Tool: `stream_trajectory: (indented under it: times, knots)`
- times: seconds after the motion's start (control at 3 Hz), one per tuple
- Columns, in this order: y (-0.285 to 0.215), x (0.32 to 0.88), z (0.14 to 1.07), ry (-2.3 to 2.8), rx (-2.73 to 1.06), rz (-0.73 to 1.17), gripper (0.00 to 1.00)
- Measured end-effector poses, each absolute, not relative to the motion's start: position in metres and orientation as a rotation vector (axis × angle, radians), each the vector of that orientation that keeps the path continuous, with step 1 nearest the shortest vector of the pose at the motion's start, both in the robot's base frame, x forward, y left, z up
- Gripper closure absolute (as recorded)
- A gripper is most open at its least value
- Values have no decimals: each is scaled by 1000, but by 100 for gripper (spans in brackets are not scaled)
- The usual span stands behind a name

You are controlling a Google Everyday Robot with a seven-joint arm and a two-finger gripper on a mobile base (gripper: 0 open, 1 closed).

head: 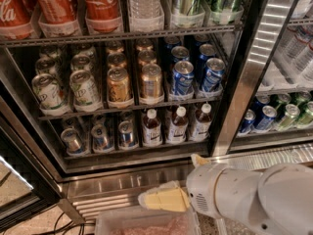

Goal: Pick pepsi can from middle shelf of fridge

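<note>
The fridge (244, 87) stands open, with a black door frame and a stainless steel base. Its middle shelf (127, 105) holds rows of white-green cans on the left, gold cans in the middle and blue pepsi cans on the right. The nearest pepsi can (182, 77) stands at the front, with another (211, 74) beside it. My gripper (168, 196), with pale yellow pads on a white wrist (215, 195), hangs low in front of the steel base. It is below the shelf, apart from the cans, and holds nothing that I can see.
Red Coca-Cola cans (100, 4), a water bottle (145, 1) and green cans fill the rack above. Small white-capped bottles (177, 126) and cans stand on the rack below. A clear plastic bin (146, 224) sits under my gripper. A second cooler (283, 111) is on the right.
</note>
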State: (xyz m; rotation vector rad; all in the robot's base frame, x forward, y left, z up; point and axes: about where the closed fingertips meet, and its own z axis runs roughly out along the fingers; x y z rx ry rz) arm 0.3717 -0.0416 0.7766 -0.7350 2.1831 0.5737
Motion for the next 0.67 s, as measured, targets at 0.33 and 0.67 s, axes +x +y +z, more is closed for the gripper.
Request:
stream_trajectory:
  times: [0.33, 0.67]
  knots:
    - [-44, 409, 792, 2112, -560, 523, 0]
    - [-55, 421, 796, 2095, -515, 458, 0]
